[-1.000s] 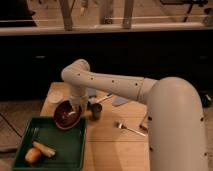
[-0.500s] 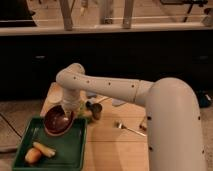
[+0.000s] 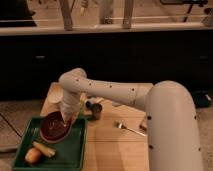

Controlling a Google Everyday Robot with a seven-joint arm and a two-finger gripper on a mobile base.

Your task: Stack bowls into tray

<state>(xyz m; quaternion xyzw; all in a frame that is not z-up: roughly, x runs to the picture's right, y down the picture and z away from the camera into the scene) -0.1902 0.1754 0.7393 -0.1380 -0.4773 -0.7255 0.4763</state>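
The glossy reddish-brown bowl (image 3: pixel 54 128) hangs tilted over the back part of the dark green tray (image 3: pixel 75 150) at the table's front left. My gripper (image 3: pixel 67 120) is at the bowl's right rim and is shut on it. The wrist points down from the white arm. The smaller pale whitish bowl (image 3: pixel 54 93) sits on the table behind the tray, partly hidden by the arm.
A small grey metal cup (image 3: pixel 95 110) stands just right of the gripper. A fork (image 3: pixel 128 128) lies on the wooden table (image 3: pixel 115 150) to the right. An orange round item (image 3: pixel 33 156) and a carrot-like piece (image 3: pixel 45 148) lie in the tray's front left.
My gripper has carried the brown bowl left and toward the front, from the tray's back right corner to over the tray's back part, and the bowl has tilted.
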